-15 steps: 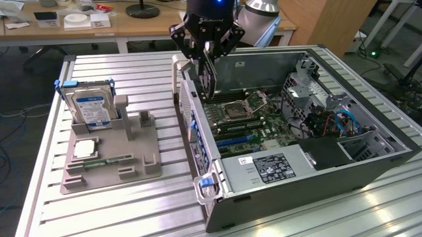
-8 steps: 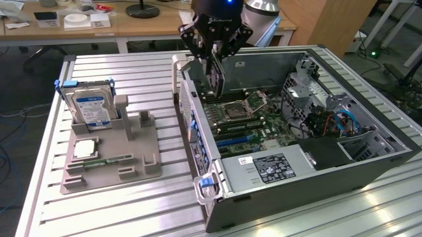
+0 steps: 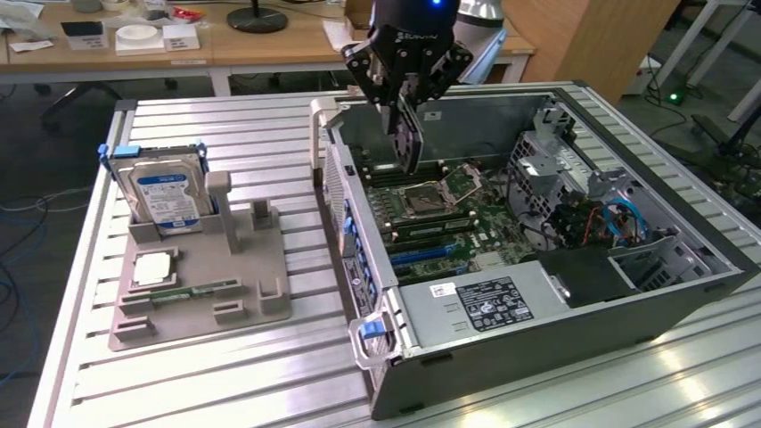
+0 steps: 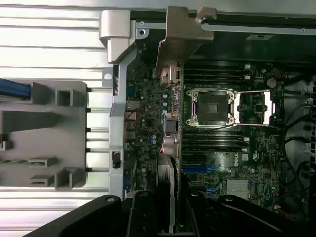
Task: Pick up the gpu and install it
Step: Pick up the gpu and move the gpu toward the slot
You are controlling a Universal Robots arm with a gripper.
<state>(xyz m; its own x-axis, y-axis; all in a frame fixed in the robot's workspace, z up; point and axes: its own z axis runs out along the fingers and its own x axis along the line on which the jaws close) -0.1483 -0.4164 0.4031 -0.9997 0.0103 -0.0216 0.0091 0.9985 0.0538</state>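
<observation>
Slatted metal table carries the open computer case on the exterior view's right. On its left stands a grey parts stand with a hard drive upright in it. I see the gripper over the case, its fingers clamped on the gpu. That card hangs edge-down above the motherboard, not yet seated.

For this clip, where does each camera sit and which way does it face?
Exterior view: raised off the table, looking down on the open computer case; the gripper shows, holding the gpu.
Wrist view: on the wrist, facing straight down past the gripper and gpu onto the motherboard.
Both show the CPU socket and grey holder.
</observation>
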